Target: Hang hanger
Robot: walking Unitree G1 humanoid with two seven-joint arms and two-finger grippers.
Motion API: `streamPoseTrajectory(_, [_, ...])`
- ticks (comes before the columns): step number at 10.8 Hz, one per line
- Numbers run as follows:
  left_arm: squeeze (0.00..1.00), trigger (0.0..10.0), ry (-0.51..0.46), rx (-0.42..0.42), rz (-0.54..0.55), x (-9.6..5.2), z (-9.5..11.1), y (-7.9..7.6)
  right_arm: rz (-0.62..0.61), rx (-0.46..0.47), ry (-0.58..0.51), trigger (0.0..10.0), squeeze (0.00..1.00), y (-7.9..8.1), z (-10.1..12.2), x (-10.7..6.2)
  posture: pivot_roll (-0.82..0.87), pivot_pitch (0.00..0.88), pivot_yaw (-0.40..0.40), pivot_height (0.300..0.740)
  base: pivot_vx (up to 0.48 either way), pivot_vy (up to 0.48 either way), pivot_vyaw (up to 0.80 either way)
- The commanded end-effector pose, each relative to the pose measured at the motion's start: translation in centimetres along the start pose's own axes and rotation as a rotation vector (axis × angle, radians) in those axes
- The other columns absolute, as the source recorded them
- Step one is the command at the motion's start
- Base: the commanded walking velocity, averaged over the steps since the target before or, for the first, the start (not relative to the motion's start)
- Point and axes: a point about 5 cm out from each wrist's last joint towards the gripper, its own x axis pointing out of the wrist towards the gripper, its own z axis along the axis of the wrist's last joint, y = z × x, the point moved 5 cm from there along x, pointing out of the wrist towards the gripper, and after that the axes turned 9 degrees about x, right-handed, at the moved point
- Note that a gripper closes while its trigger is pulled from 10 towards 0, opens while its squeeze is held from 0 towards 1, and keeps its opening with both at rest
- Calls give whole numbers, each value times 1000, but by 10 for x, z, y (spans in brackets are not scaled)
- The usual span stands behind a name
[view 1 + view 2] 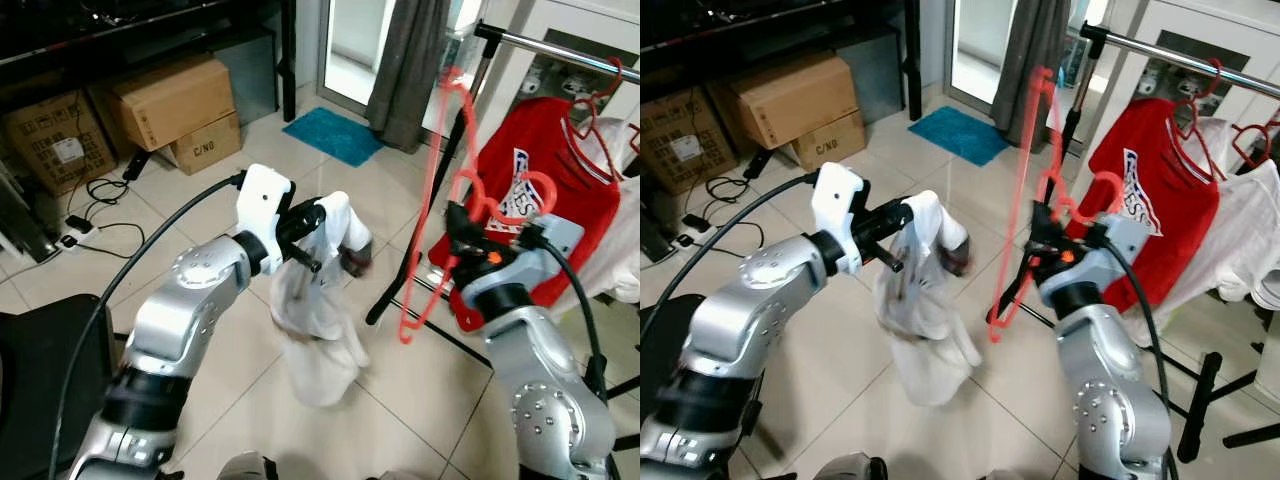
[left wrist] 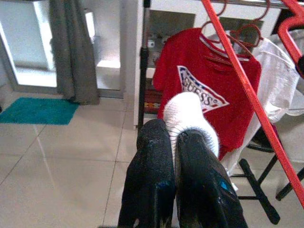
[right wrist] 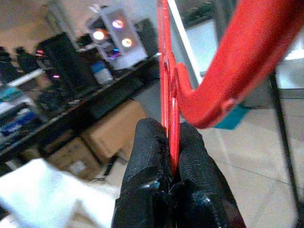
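The red hanger stands up tall in the middle right of the frame, and the right gripper has its two black fingers pressed tight on its thin red bar. To the left of it, in the middle of the frame, the left gripper pinches a white cloth that droops down over the tiled floor. Behind the hanger, at the upper right, a red shirt hangs on a clothes rail, and cardboard boxes sit at the upper left.
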Motion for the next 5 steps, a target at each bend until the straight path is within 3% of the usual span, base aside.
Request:
streamPoseTrajectory(1, [0,0,6,0,75,-8,4,13,-85,-96,66,0,0,-18,-10,-3,-28,36,0,740,0,0,0])
streamPoseTrajectory(2, [0,2431,43,2,178,-17,-5,29,-131,-161,120,4157,0,-30,-19,-9,-26,37,6,740,0,0,0])
streamPoseTrajectory(3, [0,10000,84,1,295,-33,-21,43,-102,-175,181,10000,0,-28,-29,-17,-30,48,5,740,0,0,0])
streamPoseTrajectory(4, [0,10000,129,-4,307,-39,-33,39,-128,-239,208,10000,0,-30,-34,-20,-27,64,2,740,0,0,0])
streamPoseTrajectory(5, [0,10000,154,6,316,-42,-39,30,-135,-256,209,10000,0,-31,-35,-22,-22,80,-1,740,0,0,-800])
